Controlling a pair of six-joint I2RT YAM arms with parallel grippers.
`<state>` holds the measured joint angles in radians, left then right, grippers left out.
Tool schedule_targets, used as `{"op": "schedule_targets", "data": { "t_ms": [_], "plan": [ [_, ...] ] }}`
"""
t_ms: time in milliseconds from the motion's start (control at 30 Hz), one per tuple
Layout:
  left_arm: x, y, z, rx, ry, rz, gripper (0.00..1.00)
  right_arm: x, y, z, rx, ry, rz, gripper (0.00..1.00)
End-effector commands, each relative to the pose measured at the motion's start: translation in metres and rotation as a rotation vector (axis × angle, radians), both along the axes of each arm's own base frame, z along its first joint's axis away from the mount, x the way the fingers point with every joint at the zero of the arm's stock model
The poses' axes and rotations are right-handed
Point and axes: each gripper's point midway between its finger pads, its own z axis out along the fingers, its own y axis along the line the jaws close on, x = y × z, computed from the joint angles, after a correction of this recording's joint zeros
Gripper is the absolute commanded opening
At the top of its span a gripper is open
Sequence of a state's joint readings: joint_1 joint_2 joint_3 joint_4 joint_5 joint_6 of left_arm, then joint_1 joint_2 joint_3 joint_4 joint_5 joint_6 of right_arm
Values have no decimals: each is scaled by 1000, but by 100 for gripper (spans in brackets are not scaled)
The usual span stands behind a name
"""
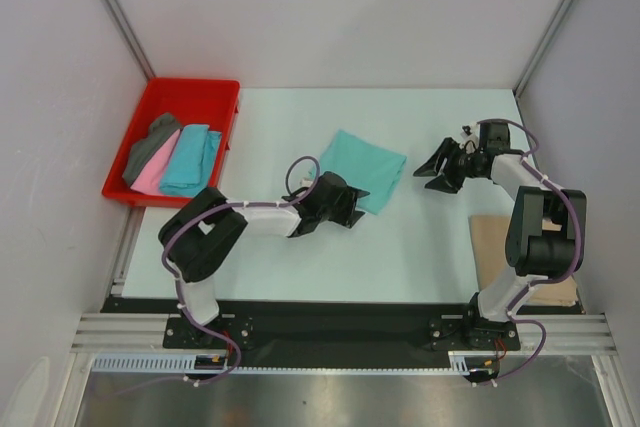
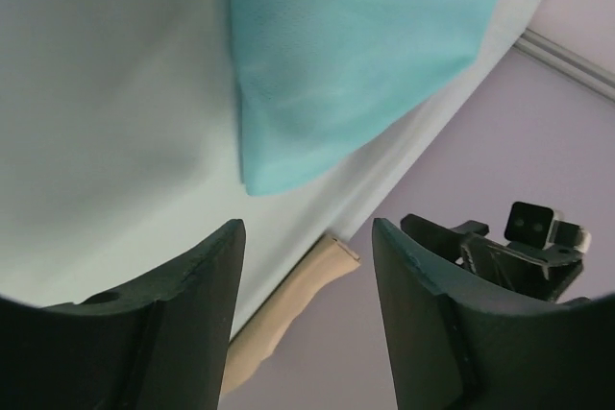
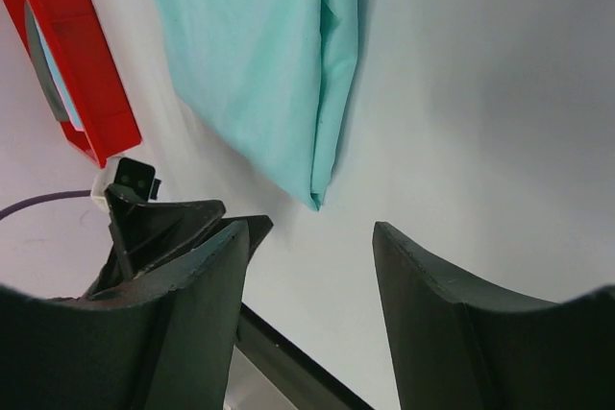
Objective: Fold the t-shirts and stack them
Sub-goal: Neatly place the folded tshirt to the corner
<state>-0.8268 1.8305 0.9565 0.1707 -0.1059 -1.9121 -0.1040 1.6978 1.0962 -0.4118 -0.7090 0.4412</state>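
The mint green t-shirt (image 1: 362, 169) lay folded on the surface (image 1: 410, 247); the left tool (image 1: 350, 209) at its near corner and the right tool (image 1: 428, 175) off its right edge both spread, pinching nothing (probably to take opposite edges). In a red tray (image 1: 195, 84) to its left waited the other shirts (image 1: 172, 155)

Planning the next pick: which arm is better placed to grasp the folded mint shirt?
Left, probably. The left pincer stands open right at the near edge of the mint shirt; the right pincer, also open, hangs apart, off its right side.
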Motion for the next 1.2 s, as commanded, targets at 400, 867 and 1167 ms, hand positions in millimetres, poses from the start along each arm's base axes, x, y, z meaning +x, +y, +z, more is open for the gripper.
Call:
{"op": "schedule_targets", "data": {
  "t_ms": [400,867,1167],
  "plan": [
    [28,-13,-38,124,-55,24,59,18,5,10,45,-40,-6,61],
    [32,-13,-10,43,-97,12,10,21,17,-19,175,-3,-82,66],
    [40,-17,23,-55,-118,16,0,40,33,-24,218,-69,-78,70]
  ]
}}
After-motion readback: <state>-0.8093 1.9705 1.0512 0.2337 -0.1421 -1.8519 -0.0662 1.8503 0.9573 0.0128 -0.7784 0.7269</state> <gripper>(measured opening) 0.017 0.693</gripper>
